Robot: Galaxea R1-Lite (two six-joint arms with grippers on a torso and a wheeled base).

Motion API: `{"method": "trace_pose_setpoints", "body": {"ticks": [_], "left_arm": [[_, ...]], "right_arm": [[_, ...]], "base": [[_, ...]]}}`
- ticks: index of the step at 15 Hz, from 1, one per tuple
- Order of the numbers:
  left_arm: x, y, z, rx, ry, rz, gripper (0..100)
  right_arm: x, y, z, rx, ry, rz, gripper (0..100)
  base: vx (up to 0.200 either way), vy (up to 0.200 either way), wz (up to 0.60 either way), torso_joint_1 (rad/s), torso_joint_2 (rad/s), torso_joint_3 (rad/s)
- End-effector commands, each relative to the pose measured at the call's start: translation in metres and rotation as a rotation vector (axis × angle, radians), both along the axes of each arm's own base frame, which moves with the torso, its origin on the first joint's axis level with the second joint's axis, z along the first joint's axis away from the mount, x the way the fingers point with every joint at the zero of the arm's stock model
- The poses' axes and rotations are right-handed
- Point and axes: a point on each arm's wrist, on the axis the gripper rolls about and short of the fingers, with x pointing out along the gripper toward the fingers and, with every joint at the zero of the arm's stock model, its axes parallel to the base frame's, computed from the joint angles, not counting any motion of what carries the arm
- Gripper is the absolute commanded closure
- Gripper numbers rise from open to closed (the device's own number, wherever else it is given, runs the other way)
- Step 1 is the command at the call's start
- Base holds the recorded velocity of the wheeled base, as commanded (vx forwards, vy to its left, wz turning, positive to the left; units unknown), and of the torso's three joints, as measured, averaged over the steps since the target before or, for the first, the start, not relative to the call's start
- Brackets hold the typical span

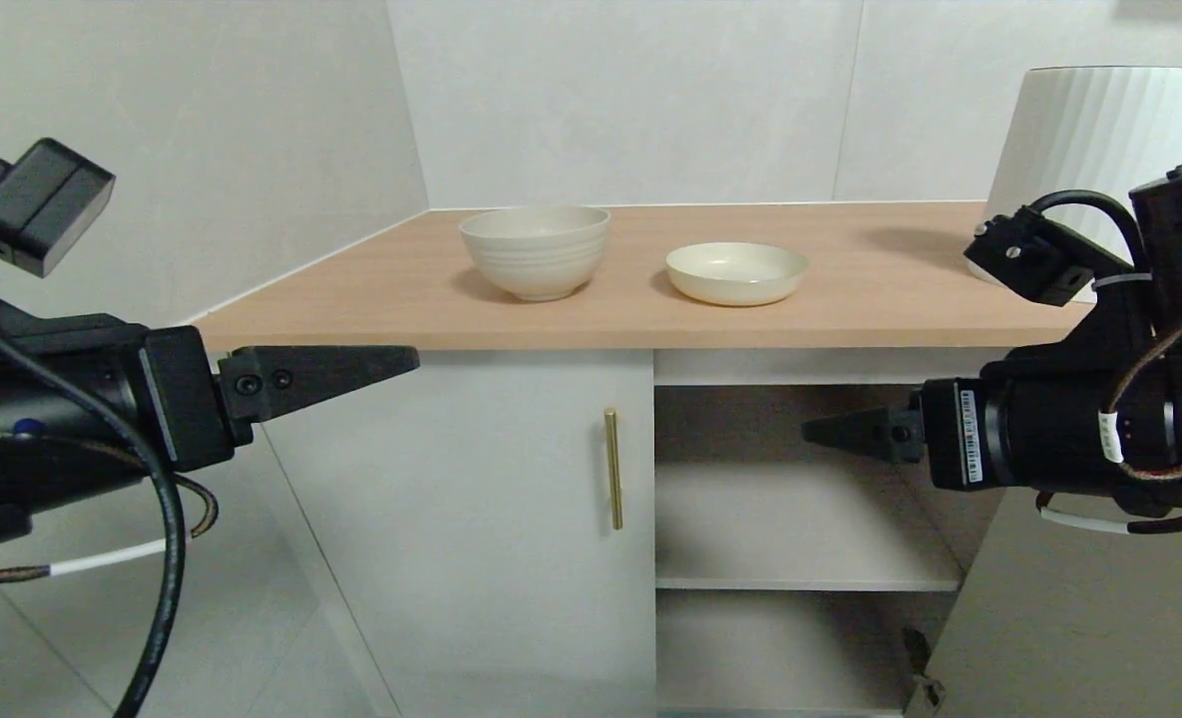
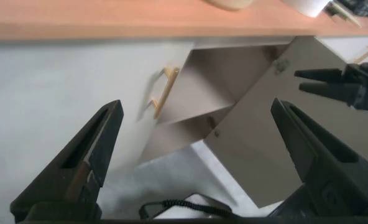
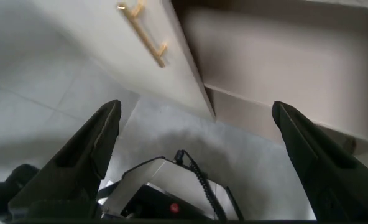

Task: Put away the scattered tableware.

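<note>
Left gripper [image 1: 409, 358]: jaws wide apart, nothing held, hangs below counter level in front of the closed white cabinet door [image 1: 471, 499].
Right gripper [image 1: 810, 431]: jaws also wide apart, empty, at the mouth of the open right compartment, above the white shelf [image 1: 800, 568].
Further back, up on the light wooden countertop [image 1: 880, 299]: deep beige ribbed bowl [image 1: 535, 251] to the left, shallow cream dish [image 1: 736, 271] near it on the right. They aren't touching and both sit upright.
Handling guess: both look ceramic, so rigid, slick glaze, chips if knocked. The bowl is probably heavier. Pinch over the rim, one finger inside and one outside. The dish wall is low, so expect a shallow bite.
</note>
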Motion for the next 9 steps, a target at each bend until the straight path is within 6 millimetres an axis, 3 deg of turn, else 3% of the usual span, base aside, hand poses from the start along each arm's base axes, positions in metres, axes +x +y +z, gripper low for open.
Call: {"method": "trace_pose_setpoints", "body": {"ticks": [1, 4, 9], "left_arm": [[0.001, -0.003, -0.003, 0.003, 0.009, -0.013, 0], [0.005, -0.007, -0.006, 0.008, 0.025, -0.023, 0], [0.02, -0.013, -0.015, 0.03, 0.071, -0.006, 0]], "right_arm": [[-0.003, -0.002, 0.004, 0.005, -0.019, 0.001, 0], [0.0, -0.001, 0.0, -0.029, -0.024, 0.013, 0], [0.004, 0.002, -0.004, -0.037, -0.011, 0.013, 0]], "base": [[0.0, 0.0, 0.0, 0.0, 0.0, 0.0], [0.0, 0.0, 0.0, 0.007, -0.05, -0.048], [0.0, 0.0, 0.0, 0.105, -0.35, -0.286]]}}
